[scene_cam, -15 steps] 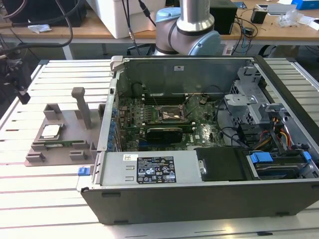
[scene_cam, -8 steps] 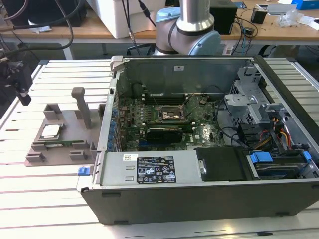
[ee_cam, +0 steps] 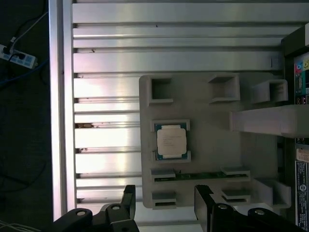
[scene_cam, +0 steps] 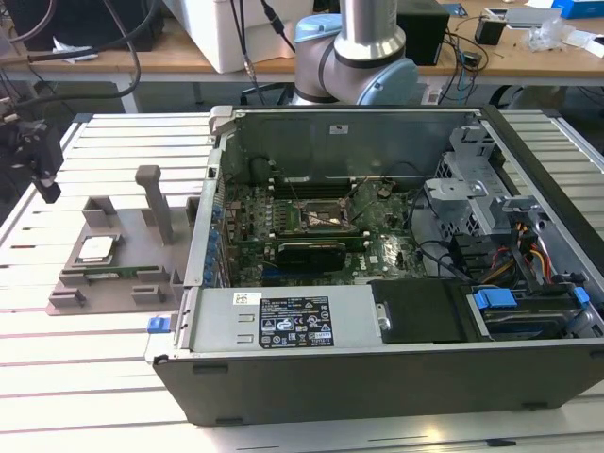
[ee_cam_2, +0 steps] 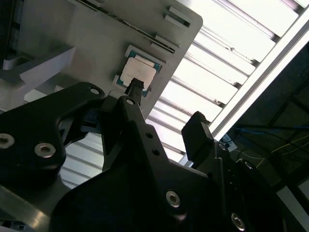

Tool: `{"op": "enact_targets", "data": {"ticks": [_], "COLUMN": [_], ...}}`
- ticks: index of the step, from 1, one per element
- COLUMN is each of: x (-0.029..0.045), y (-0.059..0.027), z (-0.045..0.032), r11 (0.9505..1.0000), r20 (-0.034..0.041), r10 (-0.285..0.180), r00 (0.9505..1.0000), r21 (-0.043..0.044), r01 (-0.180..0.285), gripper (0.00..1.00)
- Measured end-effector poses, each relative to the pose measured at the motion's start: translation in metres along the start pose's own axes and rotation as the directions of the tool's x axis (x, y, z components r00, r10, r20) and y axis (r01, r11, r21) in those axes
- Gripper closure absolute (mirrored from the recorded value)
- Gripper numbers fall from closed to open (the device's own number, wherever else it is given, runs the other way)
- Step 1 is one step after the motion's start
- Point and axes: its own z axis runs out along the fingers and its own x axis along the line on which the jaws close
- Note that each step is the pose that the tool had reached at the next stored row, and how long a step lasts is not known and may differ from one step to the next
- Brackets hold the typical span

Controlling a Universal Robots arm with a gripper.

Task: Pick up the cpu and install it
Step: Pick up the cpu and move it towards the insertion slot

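Note:
The cpu [ee_cam: 171, 141], a small square chip with a pale silver top, lies flat in a framed recess of the grey holder tray [ee_cam: 212, 125]. It also shows in the second wrist view [ee_cam_2: 139, 72] and at the exterior view's left [scene_cam: 95, 249]. My gripper [ee_cam: 166, 205] hangs above the tray, open, with nothing between its black fingers [ee_cam: 128, 200]. In the second wrist view the gripper [ee_cam_2: 166, 108] has one fingertip overlapping the chip's edge. In the exterior view the gripper [scene_cam: 38, 165] hovers left of the tray. The black-framed motherboard socket [scene_cam: 324, 218] sits inside the open computer case [scene_cam: 377, 377].
A thin green memory stick [ee_cam: 200, 175] lies in a slot of the tray beside the cpu. A tall grey post [scene_cam: 156, 203] rises from the tray near the case wall. The slatted metal table [ee_cam: 106, 63] ends at a rail [ee_cam: 60, 106] near the tray.

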Motion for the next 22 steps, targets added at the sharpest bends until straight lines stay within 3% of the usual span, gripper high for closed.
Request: {"op": "enact_targets", "data": {"ticks": [22], "x": [0.0004], "y": [-0.0001], "z": [0.0152], "r11": [1.0], "r20": [0.0], "r10": [0.0], "r00": [1.0], "r21": [0.0], "r01": [0.0], "gripper": [0.4]}}
